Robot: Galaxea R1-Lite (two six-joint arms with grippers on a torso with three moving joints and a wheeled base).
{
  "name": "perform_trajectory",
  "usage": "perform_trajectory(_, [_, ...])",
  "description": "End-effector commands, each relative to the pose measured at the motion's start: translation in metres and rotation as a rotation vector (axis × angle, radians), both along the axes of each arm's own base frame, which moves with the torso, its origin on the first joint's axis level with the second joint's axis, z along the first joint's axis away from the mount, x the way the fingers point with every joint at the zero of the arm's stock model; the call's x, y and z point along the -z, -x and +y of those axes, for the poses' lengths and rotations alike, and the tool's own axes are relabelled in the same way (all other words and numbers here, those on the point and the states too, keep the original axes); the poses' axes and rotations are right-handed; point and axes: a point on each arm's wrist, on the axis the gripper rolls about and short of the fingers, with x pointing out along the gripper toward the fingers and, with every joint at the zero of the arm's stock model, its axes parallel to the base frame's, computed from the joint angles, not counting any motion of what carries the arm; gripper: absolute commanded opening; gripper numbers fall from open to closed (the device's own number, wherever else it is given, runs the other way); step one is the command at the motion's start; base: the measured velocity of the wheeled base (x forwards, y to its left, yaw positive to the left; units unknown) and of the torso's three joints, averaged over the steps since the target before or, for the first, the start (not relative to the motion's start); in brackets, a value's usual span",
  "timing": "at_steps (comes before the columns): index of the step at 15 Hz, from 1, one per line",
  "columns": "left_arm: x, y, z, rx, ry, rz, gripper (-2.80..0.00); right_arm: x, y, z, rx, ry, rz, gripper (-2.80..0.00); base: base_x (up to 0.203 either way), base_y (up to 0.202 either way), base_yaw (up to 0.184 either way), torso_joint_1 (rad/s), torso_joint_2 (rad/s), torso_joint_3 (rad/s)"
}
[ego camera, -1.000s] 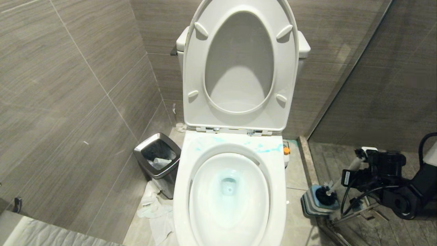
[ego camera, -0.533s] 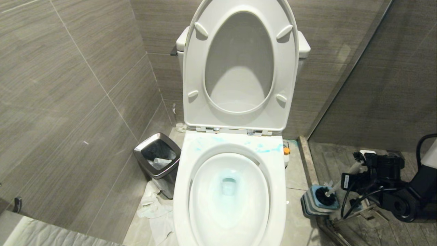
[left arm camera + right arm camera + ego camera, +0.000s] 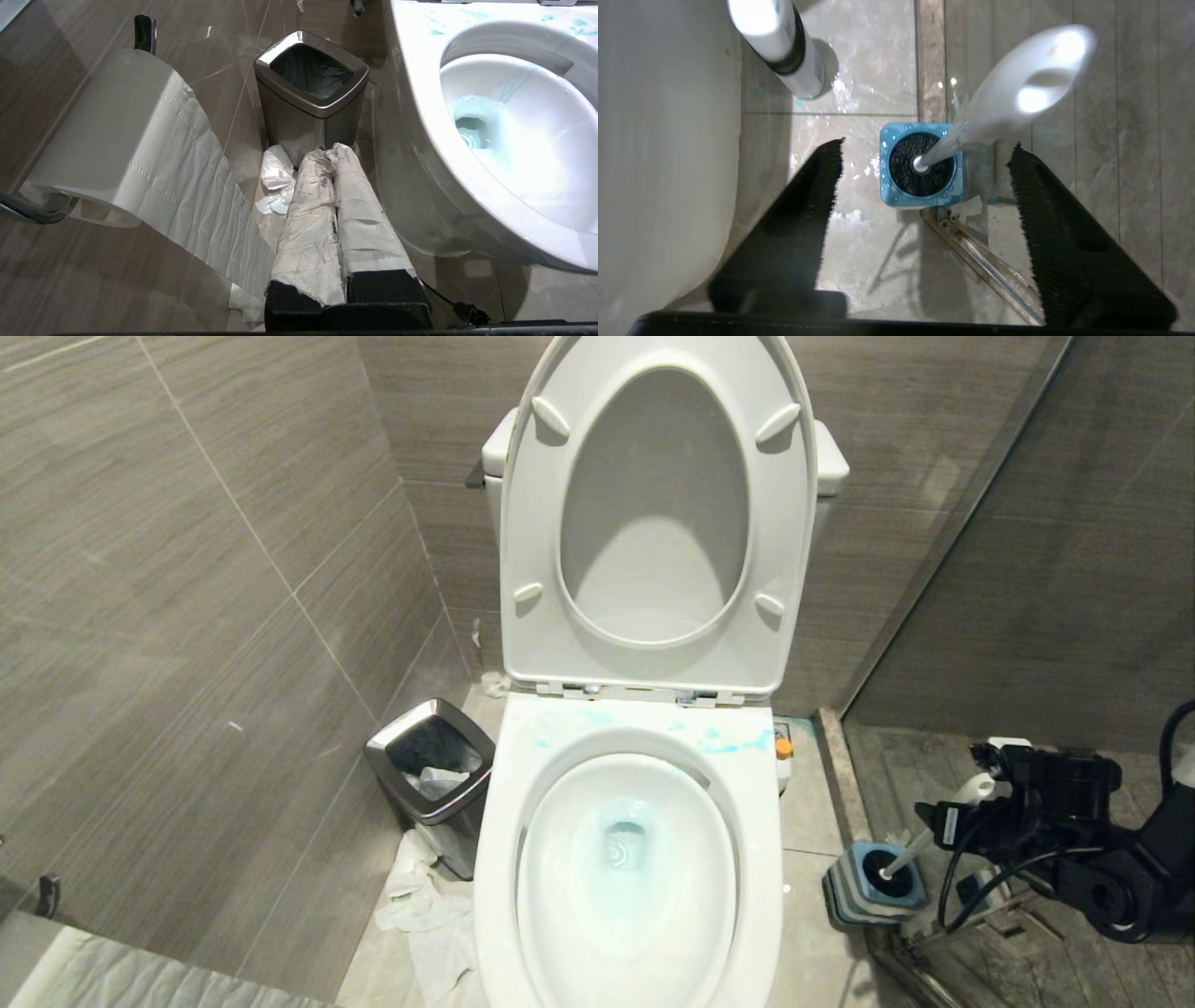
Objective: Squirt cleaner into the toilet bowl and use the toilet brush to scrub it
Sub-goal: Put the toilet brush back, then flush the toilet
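Observation:
The white toilet bowl (image 3: 761, 840) stands open, seat and lid up, with pale blue water in it and blue smears on the back of its rim (image 3: 420, 93). The toilet brush (image 3: 974, 790) leans in its square blue holder (image 3: 845, 896) on the floor to the bowl's right. Its dark head (image 3: 920, 163) sits in the holder (image 3: 887, 196) and its white handle (image 3: 1017, 88) is free. My right gripper (image 3: 962, 807) (image 3: 927, 145) hangs open above the holder, its fingers apart from the handle. The cleaner (image 3: 783, 747), orange-capped, stands by the bowl's right side. My left gripper (image 3: 327, 151), fingers wrapped in white, is shut and empty.
A steel-rimmed waste bin (image 3: 431, 775) (image 3: 310, 88) stands left of the bowl, with crumpled paper (image 3: 420, 905) on the floor beside it. A paper roll (image 3: 117, 135) hangs on the left wall. A raised threshold (image 3: 840, 775) and a metal door rail (image 3: 985, 266) run right by the holder.
My right gripper has opened and let go of the brush handle. The handle now leans free in the holder. The left arm has not moved.

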Motion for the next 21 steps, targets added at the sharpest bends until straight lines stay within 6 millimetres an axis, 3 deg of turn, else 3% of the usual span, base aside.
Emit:
perform_trajectory(1, [0.001, 0.000, 0.000, 0.000, 0.000, 0.003, -2.80, -0.023, 0.010, 0.001, -0.004, 0.015, -0.057, 0.00, 0.000, 0.000, 0.000, 0.000, 0.00, 0.000])
perform_trajectory(10, [0.001, 0.000, 0.000, 0.000, 0.000, 0.003, -2.80, -0.083, 0.076, 0.013, -0.195, 0.066, -0.200, 0.00, 0.000, 0.000, 0.000, 0.000, 0.00, 0.000])
perform_trajectory(11, [0.000, 0.000, 0.000, 0.000, 0.000, 0.002, -2.80, -0.092, 0.082, 0.014, -0.224, 0.073, -0.235, -2.80, 0.000, 0.000, 0.000, 0.000, 0.00, 0.000])
perform_trajectory(16, [0.000, 0.000, 0.000, 0.000, 0.000, 0.001, -2.80, -0.109, 0.108, 0.018, -0.253, 0.096, -0.303, -2.80, 0.000, 0.000, 0.000, 0.000, 0.00, 0.000])
perform_trajectory(21, [0.001, 0.000, 0.000, 0.000, 0.000, 0.003, -2.80, -0.093, 0.160, 0.028, -0.323, 0.006, -0.262, -2.80, 0.000, 0.000, 0.000, 0.000, 0.00, 0.000])
